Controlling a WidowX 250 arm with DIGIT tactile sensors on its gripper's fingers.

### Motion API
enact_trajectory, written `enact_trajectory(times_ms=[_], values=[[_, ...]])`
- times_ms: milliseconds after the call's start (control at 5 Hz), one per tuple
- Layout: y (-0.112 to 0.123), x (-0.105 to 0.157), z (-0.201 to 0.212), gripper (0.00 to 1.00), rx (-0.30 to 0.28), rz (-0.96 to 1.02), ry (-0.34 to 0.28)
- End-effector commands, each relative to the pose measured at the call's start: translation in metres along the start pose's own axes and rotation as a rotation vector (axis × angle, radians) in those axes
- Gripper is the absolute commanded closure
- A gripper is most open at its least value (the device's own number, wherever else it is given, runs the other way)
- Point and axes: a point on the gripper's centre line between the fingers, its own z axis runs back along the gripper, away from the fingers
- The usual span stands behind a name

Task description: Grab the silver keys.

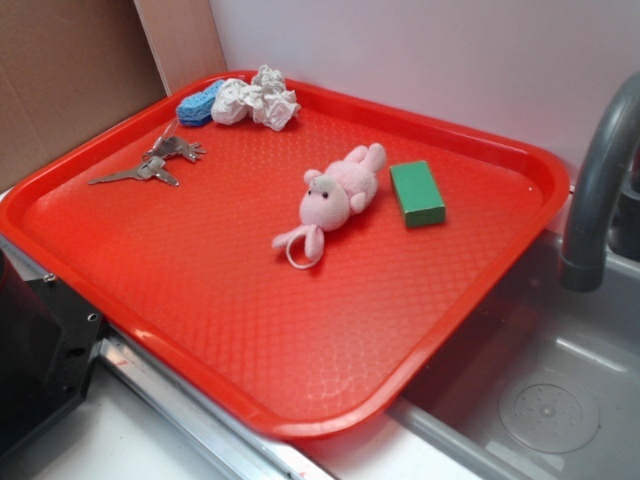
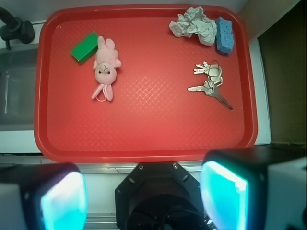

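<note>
The silver keys [image 1: 152,162] [image 2: 211,82] lie flat on the red tray [image 1: 300,360] [image 2: 144,139], near its left rim in the exterior view and at the right in the wrist view, one longer key sticking out. In the wrist view my gripper [image 2: 144,199] hangs high above the tray's near edge, its two fingers wide apart with nothing between them, well short of the keys. The gripper itself does not show in the exterior view.
A pink plush rabbit [image 1: 335,195] [image 2: 106,67] lies mid-tray beside a green block [image 1: 417,193] [image 2: 84,47]. Crumpled white paper [image 1: 256,98] [image 2: 193,25] and a blue sponge [image 1: 198,106] [image 2: 224,35] sit in the corner by the keys. A grey faucet [image 1: 595,180] and sink [image 1: 540,400] flank the tray.
</note>
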Motion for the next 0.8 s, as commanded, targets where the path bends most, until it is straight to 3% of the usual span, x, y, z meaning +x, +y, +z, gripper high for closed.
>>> enact_trajectory(times_ms=[0, 400, 600], values=[[0.0, 0.0, 0.0, 0.0, 0.0, 0.0, 0.0], [0.106, 0.073, -0.1, 0.0, 0.176, 0.237, -0.089], [0.141, 0.074, -0.147, 0.0, 0.25, 0.312, -0.073]])
